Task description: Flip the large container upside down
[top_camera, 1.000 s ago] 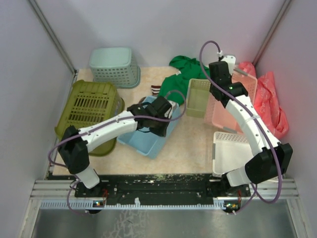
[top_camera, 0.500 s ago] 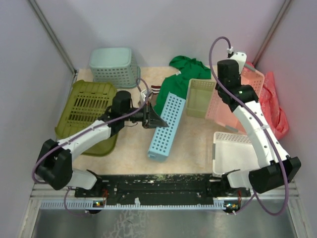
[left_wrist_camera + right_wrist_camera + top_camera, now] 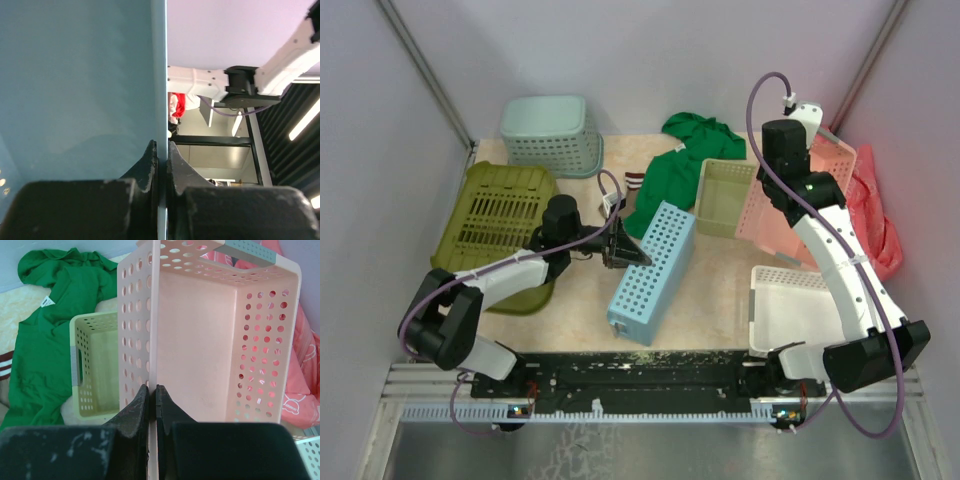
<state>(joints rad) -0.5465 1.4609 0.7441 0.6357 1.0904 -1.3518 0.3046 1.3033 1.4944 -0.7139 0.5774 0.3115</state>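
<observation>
The large olive-green container [image 3: 492, 222] lies at the left of the table with its slotted base facing up; neither gripper touches it. My left gripper [image 3: 622, 246] is to its right, shut on the thin wall of a light blue basket [image 3: 655, 268], which lies on its long side. In the left wrist view the fingers [image 3: 150, 162] pinch that blue wall [image 3: 75, 75]. My right gripper [image 3: 778, 170] is shut on the left wall of a pink basket [image 3: 800, 195], which is tilted up on edge. The right wrist view shows the gripper [image 3: 152, 389] pinching the pink wall [image 3: 197, 345].
A teal grid-holed basket [image 3: 552, 133] stands upside down at the back left. A green garment [image 3: 675, 170] lies at the back middle. A pale yellow basket [image 3: 725, 197] leans beside the pink one. A white basket [image 3: 785, 305] is front right, and pink cloth [image 3: 870, 205] lies along the right wall.
The left gripper has turned the light blue basket from open side up to lying on its long side, and risen. The right gripper has raised the pink basket slightly.
</observation>
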